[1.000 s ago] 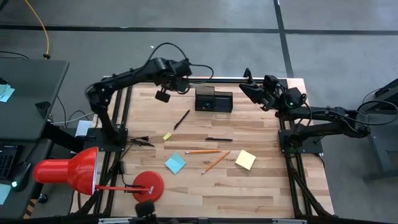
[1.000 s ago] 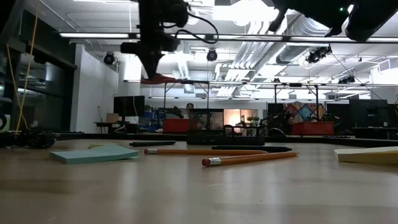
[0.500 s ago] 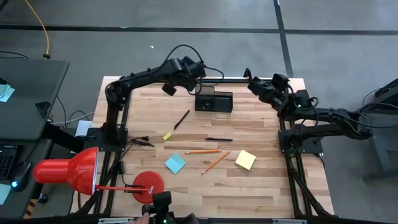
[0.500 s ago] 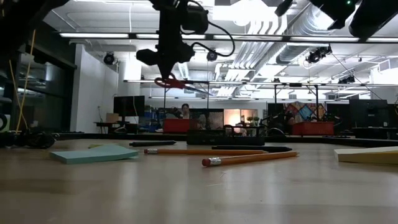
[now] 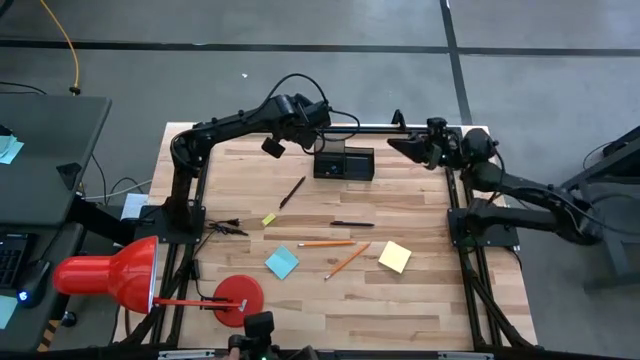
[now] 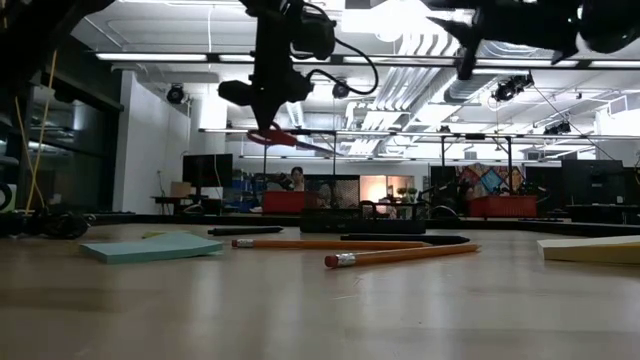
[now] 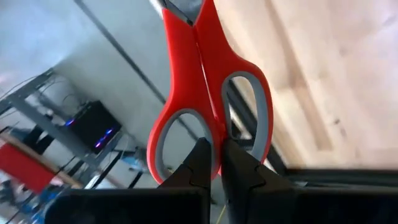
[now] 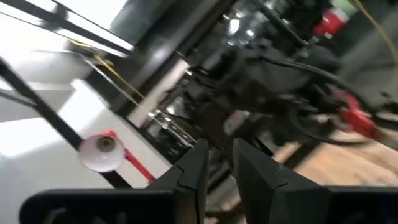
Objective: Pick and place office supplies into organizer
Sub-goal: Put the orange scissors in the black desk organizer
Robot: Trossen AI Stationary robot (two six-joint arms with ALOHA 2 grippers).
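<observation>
Near edge of the bench (image 5: 420, 310) has nothing of the task on it. A bit further in: blue pad (image 5: 282, 263), yellow pad (image 5: 395, 257), two pencils (image 5: 326, 243) (image 5: 347, 261). Past those, one pen (image 5: 352, 224), the tiny yellow block (image 5: 269, 219), and the other pen (image 5: 292, 191). Organizer (image 5: 343, 161) sits at the far edge. Left gripper (image 5: 308, 120) hangs up in the air just left of and above it, jaws pinching the scissors (image 7: 208, 87) by the handles. Right gripper (image 5: 398, 142) is raised at the far right, jaws nearly pressed together, holding nothing.
</observation>
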